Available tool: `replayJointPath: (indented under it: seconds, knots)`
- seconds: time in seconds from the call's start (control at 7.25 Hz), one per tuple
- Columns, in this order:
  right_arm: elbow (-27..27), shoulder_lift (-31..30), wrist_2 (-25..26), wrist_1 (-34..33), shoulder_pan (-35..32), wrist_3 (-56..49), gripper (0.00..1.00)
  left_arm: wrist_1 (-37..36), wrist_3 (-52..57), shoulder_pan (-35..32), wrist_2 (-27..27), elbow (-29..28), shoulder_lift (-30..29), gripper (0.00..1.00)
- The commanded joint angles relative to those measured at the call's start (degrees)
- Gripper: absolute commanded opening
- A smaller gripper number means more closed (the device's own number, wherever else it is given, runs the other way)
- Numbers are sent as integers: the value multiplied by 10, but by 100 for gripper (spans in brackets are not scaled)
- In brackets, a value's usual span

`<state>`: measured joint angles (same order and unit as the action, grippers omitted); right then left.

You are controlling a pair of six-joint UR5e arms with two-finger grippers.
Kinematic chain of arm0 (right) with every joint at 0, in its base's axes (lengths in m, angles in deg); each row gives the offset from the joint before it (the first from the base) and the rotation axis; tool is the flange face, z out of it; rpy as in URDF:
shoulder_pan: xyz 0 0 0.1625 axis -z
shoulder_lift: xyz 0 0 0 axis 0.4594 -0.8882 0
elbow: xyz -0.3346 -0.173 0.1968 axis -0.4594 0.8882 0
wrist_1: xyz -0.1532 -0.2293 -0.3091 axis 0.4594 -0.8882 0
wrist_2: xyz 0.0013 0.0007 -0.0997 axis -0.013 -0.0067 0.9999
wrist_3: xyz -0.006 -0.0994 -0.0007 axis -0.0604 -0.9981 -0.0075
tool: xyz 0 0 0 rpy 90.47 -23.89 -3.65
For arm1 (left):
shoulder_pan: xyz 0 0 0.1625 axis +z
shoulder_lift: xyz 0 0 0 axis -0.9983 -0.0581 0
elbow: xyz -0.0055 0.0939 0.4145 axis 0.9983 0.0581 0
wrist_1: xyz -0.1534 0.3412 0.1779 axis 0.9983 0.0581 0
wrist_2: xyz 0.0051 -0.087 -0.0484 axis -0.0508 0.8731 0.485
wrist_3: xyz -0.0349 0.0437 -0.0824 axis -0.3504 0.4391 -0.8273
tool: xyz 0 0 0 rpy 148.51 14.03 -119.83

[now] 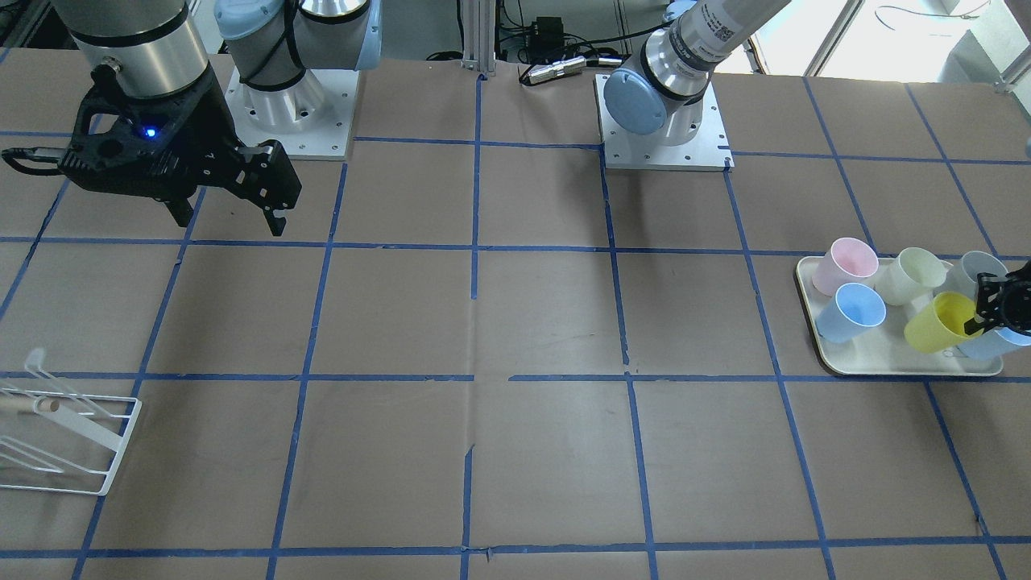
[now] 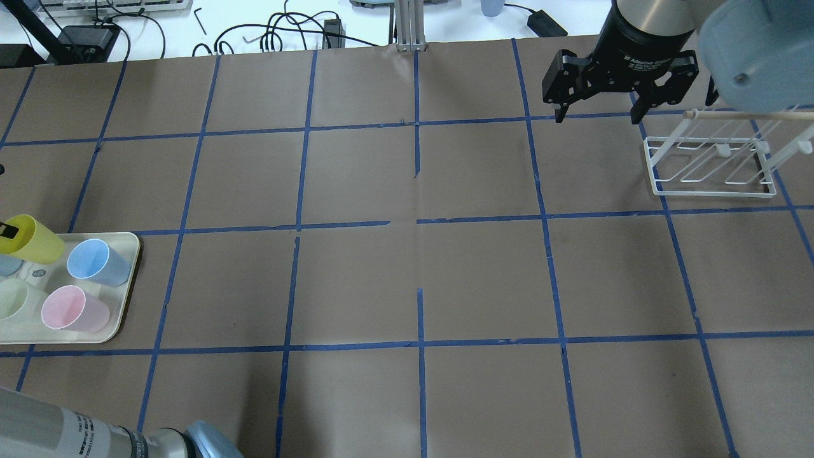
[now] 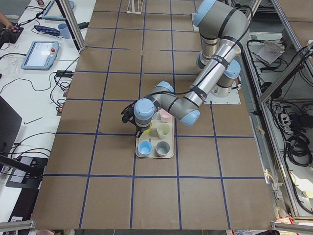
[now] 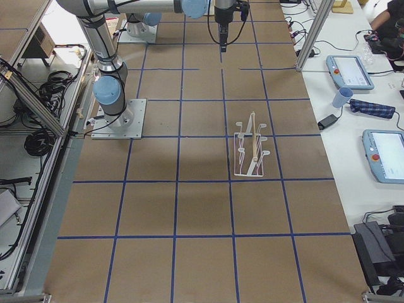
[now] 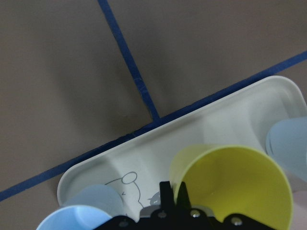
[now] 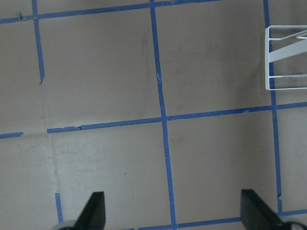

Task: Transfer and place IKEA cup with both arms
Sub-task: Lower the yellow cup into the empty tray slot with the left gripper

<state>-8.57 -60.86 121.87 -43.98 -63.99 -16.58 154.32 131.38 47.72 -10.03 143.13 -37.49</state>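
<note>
The bright yellow IKEA cup (image 1: 942,322) is tilted over the cream tray (image 1: 886,366) at the table's end on my left. My left gripper (image 1: 997,304) is shut on its rim, one finger inside and one outside. The left wrist view shows the cup (image 5: 235,182) with the fingers (image 5: 165,196) pinching its wall above the tray (image 5: 216,120). In the overhead view the cup (image 2: 28,238) sits at the left edge. My right gripper (image 2: 598,114) is open and empty, high over the far side of the table, and also shows in the front view (image 1: 233,217).
On the tray stand a pink cup (image 1: 844,264), a light blue cup (image 1: 850,312), a pale cream cup (image 1: 910,275) and a grey-blue cup (image 1: 975,270). Another light blue cup (image 1: 995,342) lies by the gripper. A white wire rack (image 2: 712,159) stands near my right gripper.
</note>
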Motion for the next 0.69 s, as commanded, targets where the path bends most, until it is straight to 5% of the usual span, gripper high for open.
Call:
replayJointPath:
  seconds: [0.0,0.55]
  knots:
    - [-1,-1,0,1,0,0,100,-2,1,0,1,4,-13,0]
    - [0,-1,-1,0,0,3,100,-11,-2,0,1,25,-18,0]
